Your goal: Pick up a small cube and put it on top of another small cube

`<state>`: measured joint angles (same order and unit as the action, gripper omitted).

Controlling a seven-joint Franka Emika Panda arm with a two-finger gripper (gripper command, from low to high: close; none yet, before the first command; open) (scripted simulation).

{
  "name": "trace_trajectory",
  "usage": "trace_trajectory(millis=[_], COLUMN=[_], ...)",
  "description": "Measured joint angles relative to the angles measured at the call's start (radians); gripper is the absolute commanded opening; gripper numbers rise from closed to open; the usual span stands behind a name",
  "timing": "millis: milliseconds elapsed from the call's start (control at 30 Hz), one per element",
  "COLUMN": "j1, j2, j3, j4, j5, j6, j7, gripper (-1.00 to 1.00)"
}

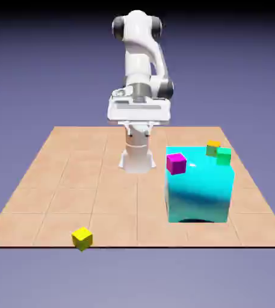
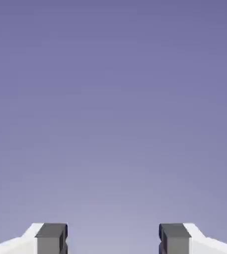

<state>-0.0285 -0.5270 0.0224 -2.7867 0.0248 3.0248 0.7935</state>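
Gaping empty, grey-tipped white gripper. Small bright-yellow cube at tan tiled table's seven o'clock, by edge; off-centre finger contact could knock it off.

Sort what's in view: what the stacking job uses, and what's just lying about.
For the job:
- yellow cube
- green cube
- hand, open

Just lying about:
- magenta cube
- orange cube
- big cyan block

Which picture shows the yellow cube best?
The exterior view does. You can see the yellow cube whole there, with its top and two sides, at the near edge of the table. The hand view doesn't show it at all, just plain blue-violet behind the two tips of the open tool.
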Motion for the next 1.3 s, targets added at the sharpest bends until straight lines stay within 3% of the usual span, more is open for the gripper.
trace_trajectory(millis=[967, 1167, 1200, 1300], j1=[-0.969, -0.902, -0.898, -0.912], j2=[1.03, 1.211, 1.219, 1.183], j3=[0.537, 0.516, 0.515, 0.519], j4=[0.556, 0.627, 0.63, 0.616], j5=[0.593, 0.584, 0.584, 0.585], j6=[-0.293, -0.171, -0.165, -0.188], j7=[1.255, 1.233, 1.232, 1.236], gripper=[0.0, 0.0, -1.0, -1.0])
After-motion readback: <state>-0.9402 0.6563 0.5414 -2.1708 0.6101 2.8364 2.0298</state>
